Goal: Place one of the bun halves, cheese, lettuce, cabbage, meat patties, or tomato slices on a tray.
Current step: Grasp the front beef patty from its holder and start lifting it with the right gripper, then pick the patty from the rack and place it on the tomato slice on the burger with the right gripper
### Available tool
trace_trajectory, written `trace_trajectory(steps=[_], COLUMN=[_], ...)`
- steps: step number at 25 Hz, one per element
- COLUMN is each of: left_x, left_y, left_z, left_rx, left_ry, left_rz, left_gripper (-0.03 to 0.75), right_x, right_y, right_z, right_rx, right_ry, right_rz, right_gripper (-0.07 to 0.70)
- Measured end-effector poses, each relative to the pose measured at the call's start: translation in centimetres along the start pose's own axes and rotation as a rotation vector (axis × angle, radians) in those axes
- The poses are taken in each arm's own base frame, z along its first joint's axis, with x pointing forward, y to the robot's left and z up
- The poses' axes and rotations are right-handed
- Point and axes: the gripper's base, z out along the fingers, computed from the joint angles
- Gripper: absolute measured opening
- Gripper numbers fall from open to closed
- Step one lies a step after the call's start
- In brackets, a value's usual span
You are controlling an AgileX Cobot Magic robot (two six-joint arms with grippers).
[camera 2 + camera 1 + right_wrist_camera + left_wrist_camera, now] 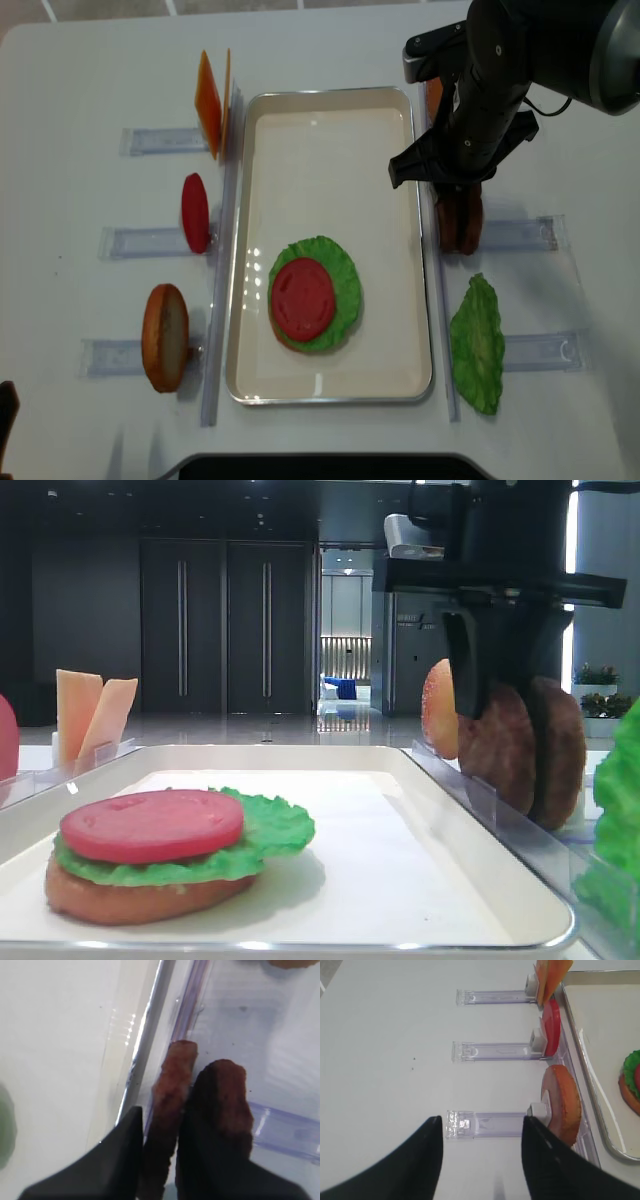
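right gripper (162,1160) straddling one meat patty (170,1105)

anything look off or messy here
Nothing stands out. The half-built burger lies flat in the tray, the spare pieces stand upright in their racks, and the right gripper straddles one patty.

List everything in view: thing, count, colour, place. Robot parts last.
tray: one, white, centre of table.
stacked burger: brown bun bottom, green lettuce, red tomato slice on top, on the tray.
cheese: two slices, orange, upright in the left rack, far end.
spare tomato slice: one, red, upright, left rack.
bun half: one, tan-orange, upright, left rack, near end.
meat patties: two, dark brown, upright side by side, right rack.
second bun half: one, tan, behind the patties.
loose lettuce: one, green, right rack.
left gripper: black, open, over the bare table.
right gripper: black, straddling one patty.
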Motion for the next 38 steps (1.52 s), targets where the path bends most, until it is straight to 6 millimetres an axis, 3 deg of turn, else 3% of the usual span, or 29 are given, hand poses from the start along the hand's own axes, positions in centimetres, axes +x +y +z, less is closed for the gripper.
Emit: trace_trajectory(steps=[3, 15, 27, 38], left_x=[0.0, 0.0, 0.0, 0.0], left_y=[0.0, 0.0, 0.0, 0.0], left_z=[0.0, 0.0, 0.0, 0.0], left_rx=[0.0, 0.0, 0.0, 0.0], left_ry=[0.0, 0.0, 0.0, 0.0], left_rz=[0.0, 0.0, 0.0, 0.0], left_gripper=[0.391, 0.391, 0.391, 0.391], right_x=[0.0, 0.2, 1.6, 3.2], right_y=[-0.1, 0.1, 0.5, 0.0], right_z=[0.0, -0.6, -5.8, -8.9], right_rx=[0.01, 0.016, -0.013, -0.007], right_ry=[-0.002, -0.005, -0.103, -0.102], right_rz=[-0.006, -0.016, 0.009, -0.008], right_gripper=[0.097, 0.097, 0.097, 0.097])
